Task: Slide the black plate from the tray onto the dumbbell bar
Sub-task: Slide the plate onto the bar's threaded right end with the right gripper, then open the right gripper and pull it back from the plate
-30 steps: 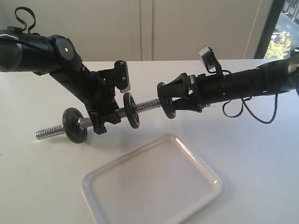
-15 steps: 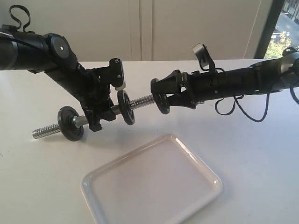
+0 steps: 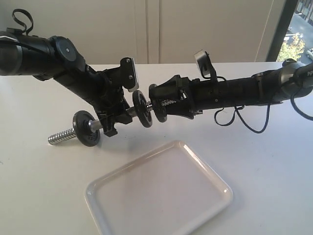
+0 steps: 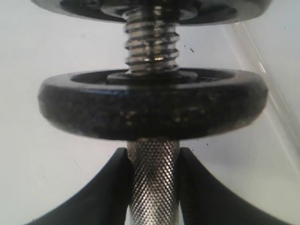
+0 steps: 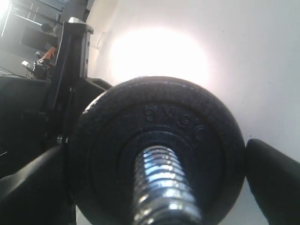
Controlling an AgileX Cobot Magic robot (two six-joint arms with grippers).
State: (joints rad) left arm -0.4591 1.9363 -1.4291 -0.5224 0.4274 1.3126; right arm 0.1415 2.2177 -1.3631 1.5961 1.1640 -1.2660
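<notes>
Over table (image 3: 44, 191), black plate (image 5: 140, 126) nearer disc (image 3: 143, 110)

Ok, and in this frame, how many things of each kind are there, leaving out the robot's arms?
black plate: 3
dumbbell bar: 1
white tray: 1
Total: 5

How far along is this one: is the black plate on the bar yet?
Done: the black plate is off the tray and threaded onto the bar. In hand: the right end effector grips it; the left end effector clamps the knurled handle. Left: slide it across the bare thread to the neighbouring plate, then release.
</notes>
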